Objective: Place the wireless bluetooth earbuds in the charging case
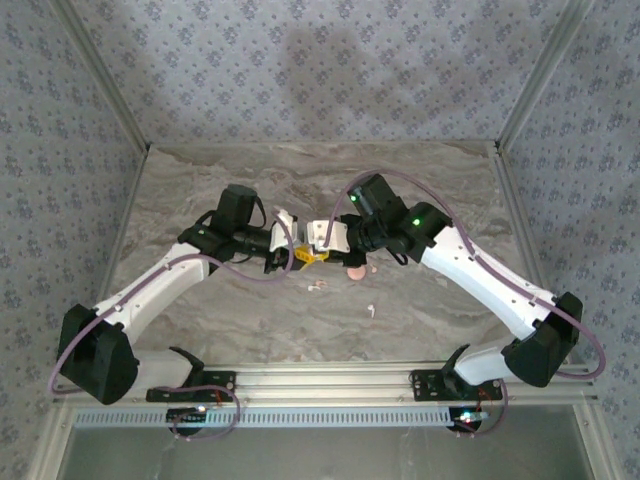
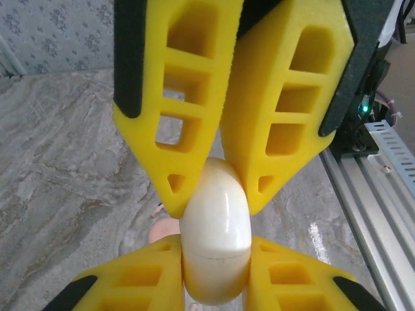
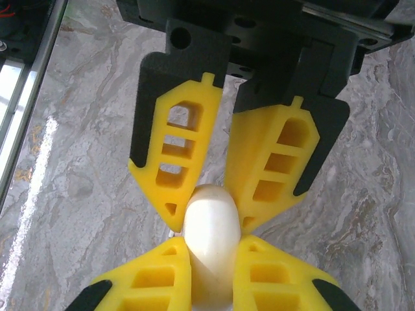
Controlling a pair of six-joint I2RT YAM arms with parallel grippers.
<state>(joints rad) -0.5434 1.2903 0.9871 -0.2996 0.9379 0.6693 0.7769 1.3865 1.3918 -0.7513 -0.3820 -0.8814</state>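
Note:
A smooth white charging case (image 2: 217,227) with a thin seam line is held above the table between both grippers. My left gripper (image 2: 215,262) is shut on its lower end, and my right gripper (image 2: 217,194) clamps its upper end. From the right wrist, the charging case (image 3: 209,233) sits in my right gripper (image 3: 211,256), with the left gripper (image 3: 206,207) closing on its far tip. From above, both grippers meet at the case (image 1: 319,233) mid-table. Two tiny white earbuds lie on the marble, one (image 1: 318,287) below the grippers and one (image 1: 370,310) nearer the front.
A small pink round disc (image 1: 355,272) lies on the marble table (image 1: 200,180) just under the grippers; it also peeks out beside the case (image 2: 162,230). An aluminium rail (image 1: 320,378) runs along the near edge. Patterned walls enclose the table.

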